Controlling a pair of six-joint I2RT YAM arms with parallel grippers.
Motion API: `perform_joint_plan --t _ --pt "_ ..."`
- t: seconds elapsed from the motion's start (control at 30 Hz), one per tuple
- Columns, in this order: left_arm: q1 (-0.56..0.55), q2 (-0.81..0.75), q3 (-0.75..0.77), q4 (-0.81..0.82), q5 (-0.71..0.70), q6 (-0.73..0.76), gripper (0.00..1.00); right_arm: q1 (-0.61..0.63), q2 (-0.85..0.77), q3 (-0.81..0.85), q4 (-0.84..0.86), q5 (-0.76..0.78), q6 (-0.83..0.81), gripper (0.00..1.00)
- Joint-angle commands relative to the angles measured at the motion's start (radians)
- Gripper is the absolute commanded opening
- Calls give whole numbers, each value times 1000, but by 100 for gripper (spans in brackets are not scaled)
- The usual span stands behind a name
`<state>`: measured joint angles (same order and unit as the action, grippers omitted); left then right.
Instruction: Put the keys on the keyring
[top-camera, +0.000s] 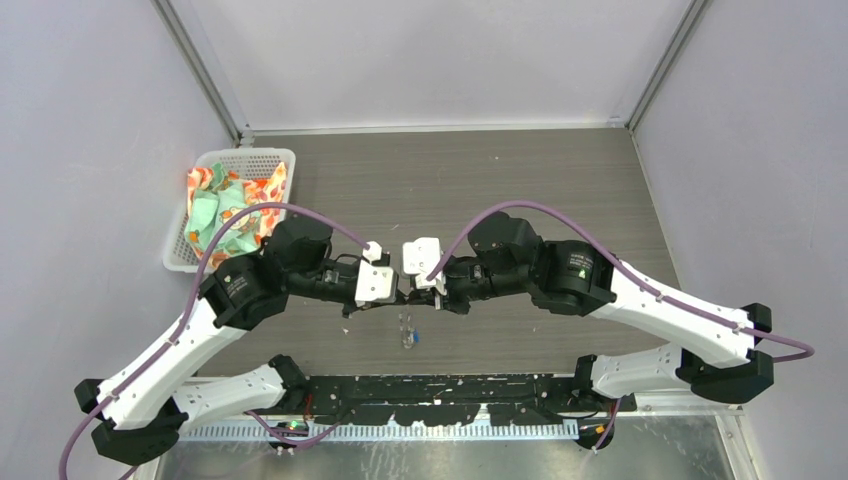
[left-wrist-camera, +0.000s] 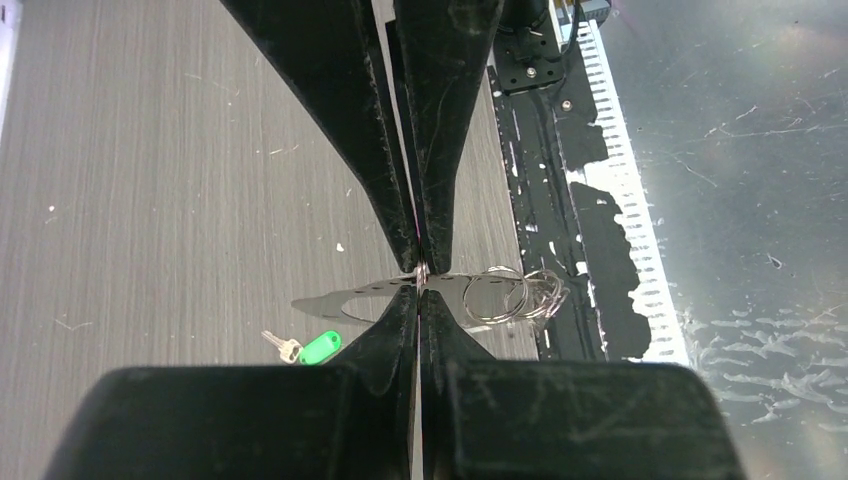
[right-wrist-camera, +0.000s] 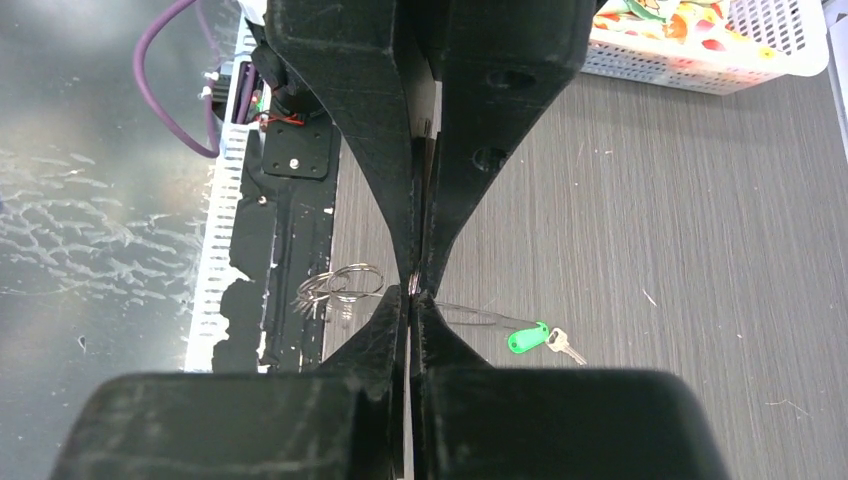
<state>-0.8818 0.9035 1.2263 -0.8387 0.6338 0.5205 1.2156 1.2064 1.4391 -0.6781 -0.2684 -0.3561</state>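
Note:
Both grippers meet above the table's middle. My left gripper (top-camera: 395, 294) (left-wrist-camera: 421, 275) and right gripper (top-camera: 425, 291) (right-wrist-camera: 412, 288) are each shut on the thin grey keyring (left-wrist-camera: 345, 300) (right-wrist-camera: 470, 314), seen edge-on between the fingertips. A bunch of small silver rings (left-wrist-camera: 510, 295) (right-wrist-camera: 345, 283) hangs at its near end. The green-headed key (left-wrist-camera: 318, 347) (right-wrist-camera: 527, 337) sits by the loop's far end. I cannot tell whether it is strung on the loop. In the top view a small blue bit (top-camera: 415, 338) shows among silver pieces below the grippers.
A white basket (top-camera: 182, 252) (right-wrist-camera: 720, 68) with colourful cloths stands at the back left. The black mounting rail (top-camera: 440, 388) (left-wrist-camera: 560, 200) runs along the near edge, close under the hanging rings. Walls enclose the table on three sides.

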Motion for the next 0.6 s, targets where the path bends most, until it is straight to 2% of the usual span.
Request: perform_joint_plan --t 0.0,0.1,0.17,0.23,0.37,0.57 --pt "-3 -14 37 34 33 -35 0 7 -15 20 53 6 -11 1" --pt "-3 -25 27 65 38 -80 2 7 -58 -45 130 13 15 1" --pt "-3 -38 16 86 38 -118 22 7 -103 -108 215 9 46 1" --pt "-3 -55 -1 98 30 -150 32 6 -154 -182 320 0 82 1" --pt "-3 -97 -43 118 6 -190 35 6 -245 -313 524 1 154 1" --pt "-3 -132 -80 162 16 -269 35 7 -305 -406 665 -24 224 1"
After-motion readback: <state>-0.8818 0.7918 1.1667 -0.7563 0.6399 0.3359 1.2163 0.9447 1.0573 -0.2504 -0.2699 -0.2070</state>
